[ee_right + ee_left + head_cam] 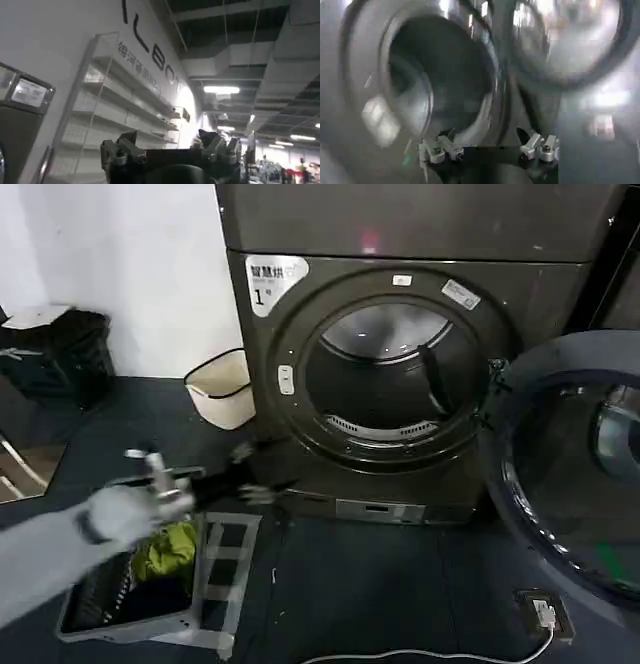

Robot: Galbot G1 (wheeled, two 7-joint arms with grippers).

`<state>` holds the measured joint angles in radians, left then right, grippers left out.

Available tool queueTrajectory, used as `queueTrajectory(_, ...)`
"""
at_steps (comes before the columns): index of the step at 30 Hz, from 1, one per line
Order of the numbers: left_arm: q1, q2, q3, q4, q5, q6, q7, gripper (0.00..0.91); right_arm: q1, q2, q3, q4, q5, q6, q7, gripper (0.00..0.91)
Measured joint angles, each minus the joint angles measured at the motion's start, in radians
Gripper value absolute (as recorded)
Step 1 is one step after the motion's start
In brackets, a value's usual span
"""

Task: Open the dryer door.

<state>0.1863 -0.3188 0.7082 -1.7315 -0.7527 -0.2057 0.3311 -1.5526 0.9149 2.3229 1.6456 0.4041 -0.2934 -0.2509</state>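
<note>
While the left end effector (262, 474) hangs low in front of the dryer (400, 374), its fingers (440, 150) spread and holding nothing, the task looks essentially done. The door (575, 464) stands swung wide to the right, its chrome ring and dark glass well apart from the round opening, and the drum (385, 374) lies exposed. The end effector sits near the opening's lower left rim, apart from the door. The right end effector (170, 150) points up toward shelves (125, 100) and ceiling, fingers spread, empty. What remains, I judge, is only withdrawing the left arm.
</note>
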Motion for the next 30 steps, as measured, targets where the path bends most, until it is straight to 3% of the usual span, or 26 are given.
queueTrajectory(10, 0.095, 0.239, -0.103, -0.016, 0.138, 0.141, 0.122, 0.907, 0.041, -0.031, -0.011, -0.034, -0.04, 0.01, -0.012, 0.907)
queueTrajectory(25, 0.192, 0.361, -0.183, 0.032, 0.385, 0.171, 0.263, 0.907, 0.057, -0.028, -0.029, -0.022, -0.05, -0.023, 0.01, 0.907)
queueTrajectory(30, 0.196, 0.361, -0.191, 0.059, 0.403, 0.174, 0.269, 0.907, 0.059, -0.025, -0.03, -0.017, -0.05, -0.025, 0.01, 0.907)
